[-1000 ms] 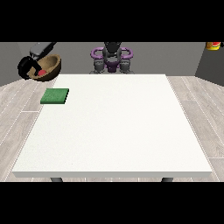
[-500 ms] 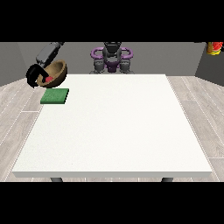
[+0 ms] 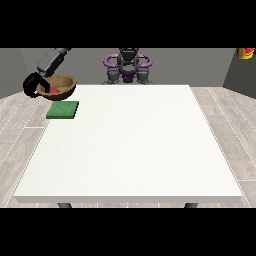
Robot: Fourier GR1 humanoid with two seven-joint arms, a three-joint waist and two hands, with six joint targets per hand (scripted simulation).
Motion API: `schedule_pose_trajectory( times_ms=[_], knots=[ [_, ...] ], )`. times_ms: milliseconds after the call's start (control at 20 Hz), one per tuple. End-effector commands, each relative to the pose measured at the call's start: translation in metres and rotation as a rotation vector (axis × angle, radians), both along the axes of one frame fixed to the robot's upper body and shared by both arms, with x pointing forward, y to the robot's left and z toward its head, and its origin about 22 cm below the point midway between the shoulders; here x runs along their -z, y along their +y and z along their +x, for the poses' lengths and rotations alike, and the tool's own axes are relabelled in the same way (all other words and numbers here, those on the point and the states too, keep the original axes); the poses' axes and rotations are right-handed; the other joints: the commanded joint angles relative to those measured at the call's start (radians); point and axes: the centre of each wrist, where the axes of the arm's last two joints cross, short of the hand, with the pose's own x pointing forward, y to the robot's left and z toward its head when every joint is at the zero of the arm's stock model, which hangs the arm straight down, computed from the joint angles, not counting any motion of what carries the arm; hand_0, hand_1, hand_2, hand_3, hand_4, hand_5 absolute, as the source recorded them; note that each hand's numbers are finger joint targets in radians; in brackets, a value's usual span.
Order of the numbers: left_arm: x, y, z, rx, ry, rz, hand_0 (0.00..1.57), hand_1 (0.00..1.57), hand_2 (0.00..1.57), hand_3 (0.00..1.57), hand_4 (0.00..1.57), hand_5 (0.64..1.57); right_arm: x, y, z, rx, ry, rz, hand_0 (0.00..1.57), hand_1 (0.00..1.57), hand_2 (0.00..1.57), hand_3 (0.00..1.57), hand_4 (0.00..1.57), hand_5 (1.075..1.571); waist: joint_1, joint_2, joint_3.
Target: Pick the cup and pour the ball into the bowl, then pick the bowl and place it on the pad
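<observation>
A brown bowl [image 3: 61, 88] with a red ball [image 3: 54, 90] inside hangs in the air past the table's far left corner. The black hand at the view's left [image 3: 34, 84] is curled round the bowl's left rim. Just below and in front of the bowl, a green pad [image 3: 63, 110] lies flat on the white table [image 3: 135, 145]. The red and yellow cup shows in part at the top right edge. The other hand is out of sight.
The robot's torso [image 3: 128, 67] stands behind the table's far edge. The red and yellow cup [image 3: 245, 53] sits at the far top right, off the table. Grey plank floor surrounds the table.
The hand with the bowl has moved right and slightly down, from beyond the table's left edge towards the green pad.
</observation>
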Motion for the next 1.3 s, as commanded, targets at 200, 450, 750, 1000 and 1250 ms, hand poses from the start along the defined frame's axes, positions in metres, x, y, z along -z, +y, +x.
schedule_pose_trajectory(
  times_ms=[200,450,750,1000,1250],
  knots=[
    [0.0,0.012,-0.004,-0.041,-0.036,-0.002,0.0,0.0,0.0,0.0,1.19,1.562,-0.009,0.022,0.024,0.035,-0.068,0.024,1.45,1.45,1.39,0.8,0.0,1.536,-0.005,0.027,-0.0007],
    [-0.001,0.002,0.002,-0.012,-0.033,0.012,0.0,0.0,0.0,0.0,1.19,1.565,-0.008,0.04,0.038,0.052,-0.128,0.036,1.43,1.43,1.38,0.67,0.0,1.534,0.015,0.049,-0.0002],
    [-0.014,0.009,-0.004,0.018,-0.09,0.017,0.0,0.0,0.0,0.0,1.19,1.569,-0.034,0.015,0.034,-0.002,-0.071,-0.053,0.19,0.19,0.41,0.79,0.0,1.454,0.06,0.1,0.0001],
    [-0.02,-0.004,0.004,0.022,-0.045,-0.001,0.0,0.0,0.0,0.0,1.19,1.569,-0.01,0.032,0.037,-0.077,0.01,-0.081,0.0,0.0,0.0,0.0,0.0,1.4,0.027,0.023,0.0004],
    [0.039,-0.012,0.006,-0.016,0.124,0.013,0.0,0.0,0.0,0.0,1.19,1.569,-0.054,0.016,0.04,-0.117,0.103,-0.115,0.0,0.0,0.0,0.0,0.2,1.375,-0.008,-0.147,-0.0018]
  ],
)
